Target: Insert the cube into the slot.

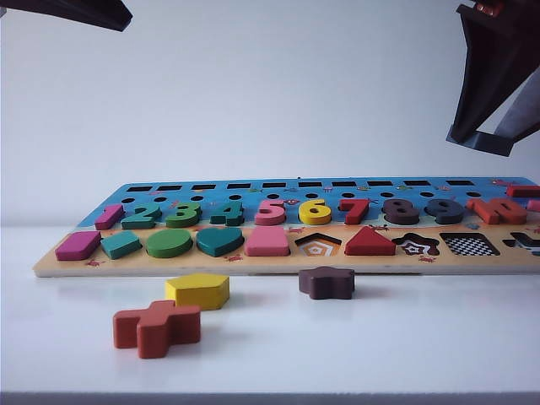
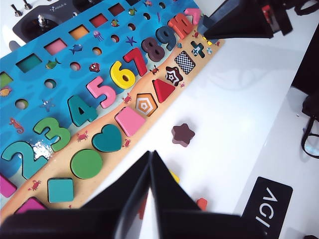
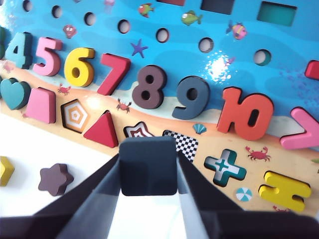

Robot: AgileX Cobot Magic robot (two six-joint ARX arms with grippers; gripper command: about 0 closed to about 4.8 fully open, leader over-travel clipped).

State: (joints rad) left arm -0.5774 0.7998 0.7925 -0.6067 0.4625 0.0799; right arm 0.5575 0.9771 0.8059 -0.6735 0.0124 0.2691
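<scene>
The flat dark navy-blue square wooden cube (image 3: 148,166) was clamped in the right hand (image 3: 148,172), just before the checkerboard square slot (image 3: 183,143); the left hand (image 2: 150,172) was held together above the white surface (image 2: 234,114).

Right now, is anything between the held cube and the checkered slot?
Nothing. In the right wrist view the right gripper holds the cube just short of the slot, overlapping its near corner.

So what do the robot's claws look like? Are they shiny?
Not shiny, mostly dull black. The left gripper has two flat black fingers, wide at the back and narrowing to a point like a wedge. The right gripper has the same long black fingers, with paler grey inner faces. In the exterior view they look like dark angular blades, the right one with a little red near its top. No markings are visible.
</scene>
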